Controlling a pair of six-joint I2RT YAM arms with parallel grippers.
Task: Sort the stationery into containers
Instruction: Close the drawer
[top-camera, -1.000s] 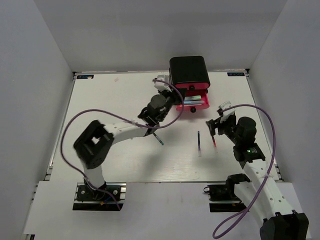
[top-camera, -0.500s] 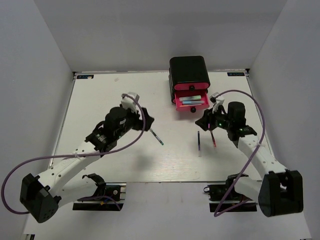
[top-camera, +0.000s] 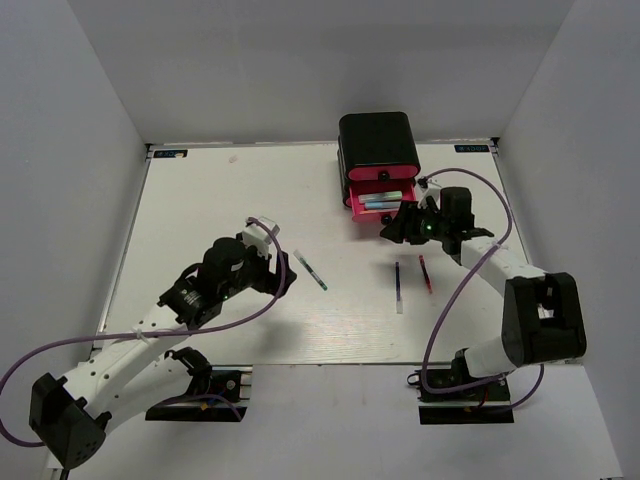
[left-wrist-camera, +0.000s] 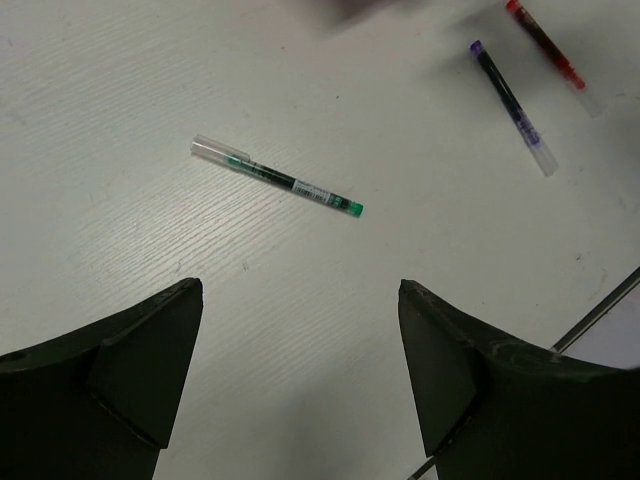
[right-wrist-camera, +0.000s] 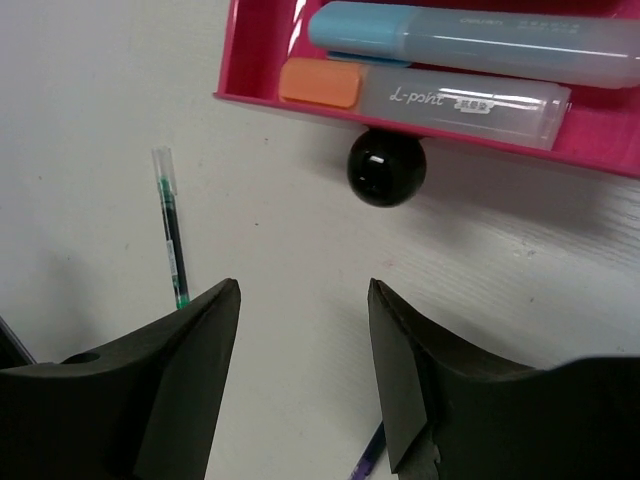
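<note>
The containers are a glossy black cabinet (top-camera: 378, 140) with a pink drawer (top-camera: 354, 199) pulled open. In that drawer (right-wrist-camera: 243, 55) lie a light blue marker (right-wrist-camera: 460, 35) and an orange-capped marker (right-wrist-camera: 425, 97). My right gripper (top-camera: 397, 226) (right-wrist-camera: 303, 285) hovers open and empty just in front of its black knob (right-wrist-camera: 386, 168). On the table lie a green pen (top-camera: 310, 270) (left-wrist-camera: 278, 177), a blue pen (top-camera: 398, 285) (left-wrist-camera: 511, 107) and a red pen (top-camera: 426, 273) (left-wrist-camera: 545, 42). My left gripper (top-camera: 284, 272) (left-wrist-camera: 300, 287) is open and empty, left of the green pen.
The cabinet stands at the table's back edge, right of centre. White walls close in the table (top-camera: 220, 210) on three sides. Purple cables loop off both arms.
The left arm pulled back from the drawer toward the near left and its gripper opened. The right arm swung down from beside the red pen to the drawer front.
</note>
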